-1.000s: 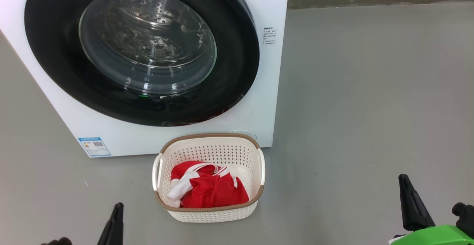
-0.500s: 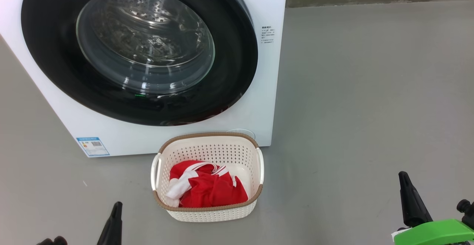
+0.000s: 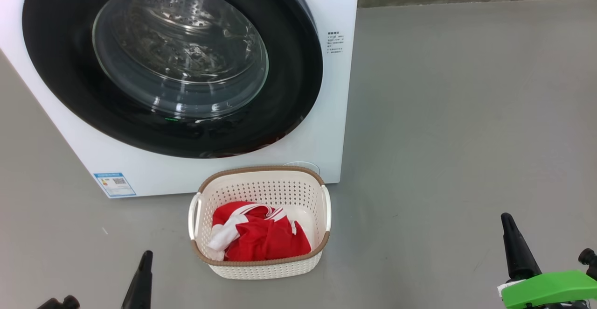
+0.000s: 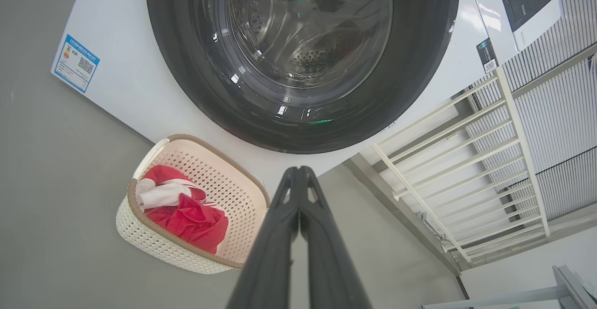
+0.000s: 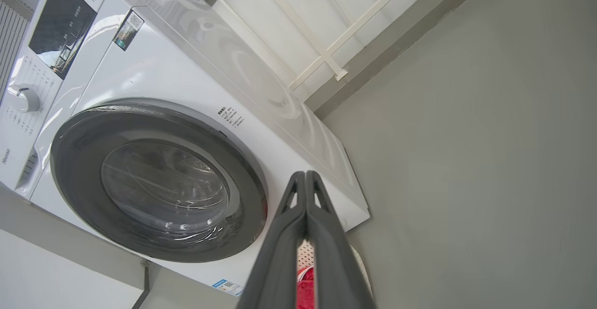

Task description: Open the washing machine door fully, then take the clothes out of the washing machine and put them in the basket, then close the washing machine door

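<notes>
Camera drifted; basket (image 3: 261, 168) sits well left of right end effector (image 3: 507, 221).

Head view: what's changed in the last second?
The camera shifted, sliding the whole scene slightly left. The right gripper edged up the view, more of its green part showing. Nothing taken or let go. Unchanged: washing machine door shut, clothes in the basket, left gripper and right with fingers closed.

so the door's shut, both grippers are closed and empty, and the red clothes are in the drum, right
No: the head view shows the clothes in the basket. The door is shut; the left gripper and right gripper are closed and empty.
</notes>
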